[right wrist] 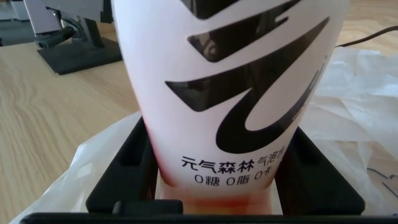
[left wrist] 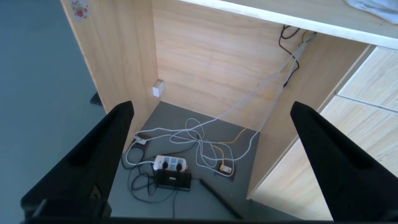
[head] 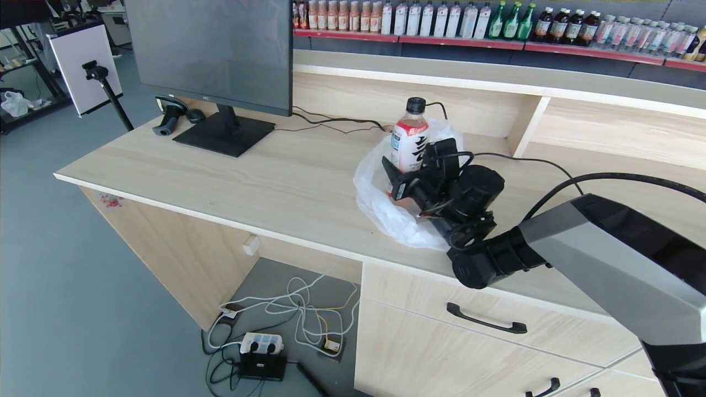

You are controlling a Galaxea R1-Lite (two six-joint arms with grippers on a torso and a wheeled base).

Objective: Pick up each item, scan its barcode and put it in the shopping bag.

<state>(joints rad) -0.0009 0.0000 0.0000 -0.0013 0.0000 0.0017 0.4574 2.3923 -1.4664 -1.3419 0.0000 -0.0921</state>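
Note:
An upright drink bottle [head: 409,140] with a black cap and a white, red and blue label sits in my right gripper [head: 416,165], which is shut on its lower part. The bottle is inside the translucent white shopping bag [head: 380,209] lying on the wooden counter [head: 265,176]. Its base is hidden behind the fingers. In the right wrist view the bottle [right wrist: 230,81] stands between the black fingers [right wrist: 118,180], with the bag [right wrist: 354,93] around it. My left gripper [left wrist: 211,162] is open and empty, low beside the counter, above the floor.
A monitor [head: 212,52] and a barcode scanner [head: 168,113] stand at the counter's far left. A shelf of bottles [head: 496,22] runs behind. Drawers [head: 485,325] are under the counter on the right. A power strip [left wrist: 169,165] and cables lie on the floor.

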